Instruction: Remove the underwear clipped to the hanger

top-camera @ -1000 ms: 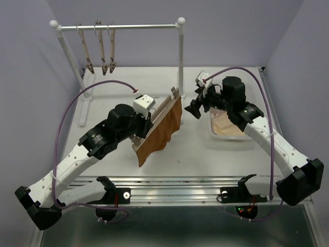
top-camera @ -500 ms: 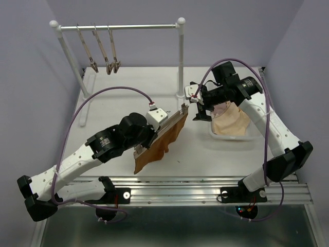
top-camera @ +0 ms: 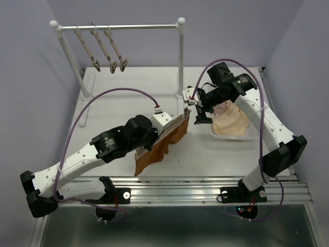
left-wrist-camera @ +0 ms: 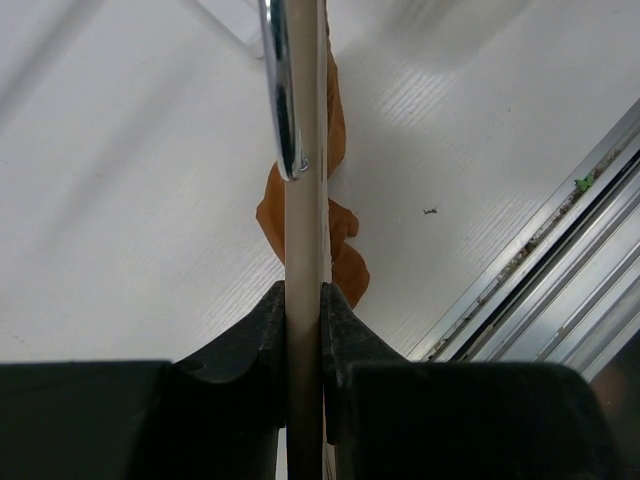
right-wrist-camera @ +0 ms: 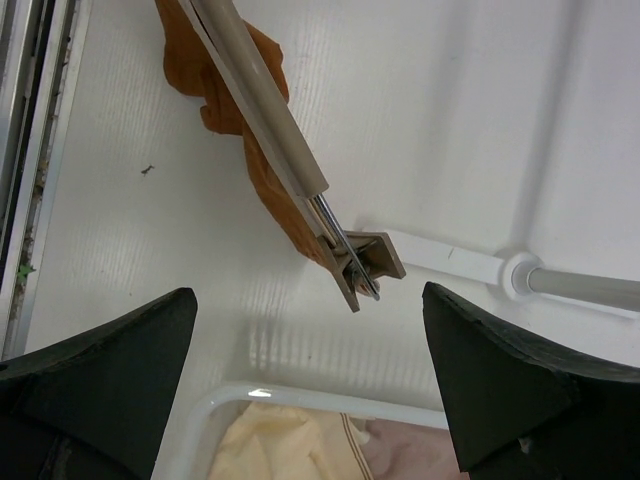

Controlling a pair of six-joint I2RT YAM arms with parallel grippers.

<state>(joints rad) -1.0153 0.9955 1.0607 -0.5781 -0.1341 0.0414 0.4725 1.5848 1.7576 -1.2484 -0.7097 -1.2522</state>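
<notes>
The orange-brown underwear hangs from a wooden clip hanger over the table's middle. My left gripper is shut on the hanger's bar, with the cloth below it. My right gripper is open and empty. It hovers just by the hanger's end clip, which sits between the spread jaws without touching them. The orange cloth trails from that clip. The cream-beige underwear and the pale pink one lie in a white tray.
A white clothes rack stands at the back with three empty clip hangers on its rail. Its right post and foot are close behind my right gripper. The tray rim lies under that gripper. Metal rails run along the near edge.
My left arm has carried the hanger and orange-brown underwear right and nearer. My right gripper has moved slightly nearer, by the hanger's end clip. The empty hangers have swung right.
</notes>
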